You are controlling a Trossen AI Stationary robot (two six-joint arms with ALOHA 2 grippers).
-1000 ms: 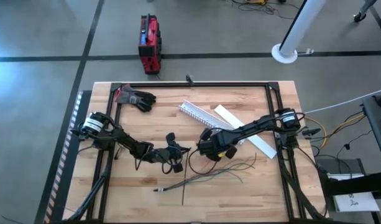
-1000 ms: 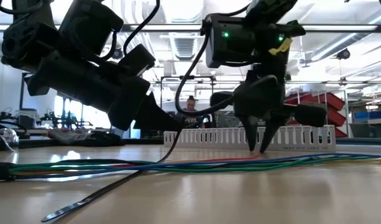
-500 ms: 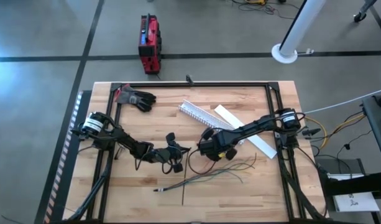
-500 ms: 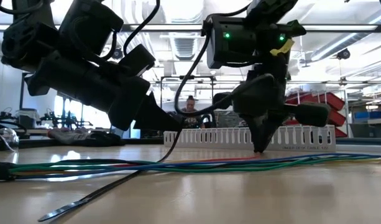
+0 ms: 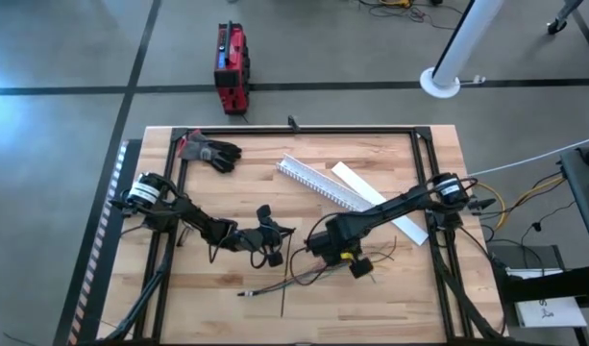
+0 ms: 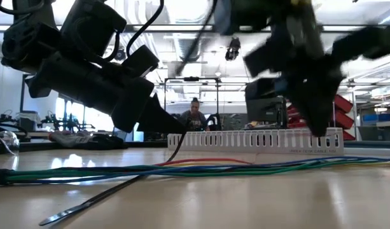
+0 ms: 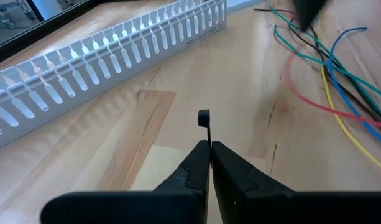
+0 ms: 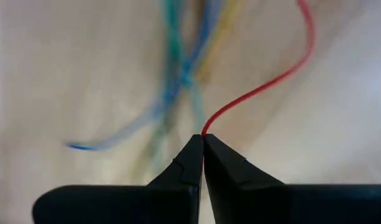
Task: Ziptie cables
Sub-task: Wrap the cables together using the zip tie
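white slotted channel [image 5: 321,183], flat lid [image 5: 376,202], glove [image 5: 209,151], red case [image 5: 231,67]

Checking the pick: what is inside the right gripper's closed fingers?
The right gripper pinches the end of a red wire from the cables. How much wire sits between the fingers is hidden.

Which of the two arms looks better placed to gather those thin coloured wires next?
Right: its gripper is shut on the thin red wire among the cables. The left gripper holds a black zip tie.
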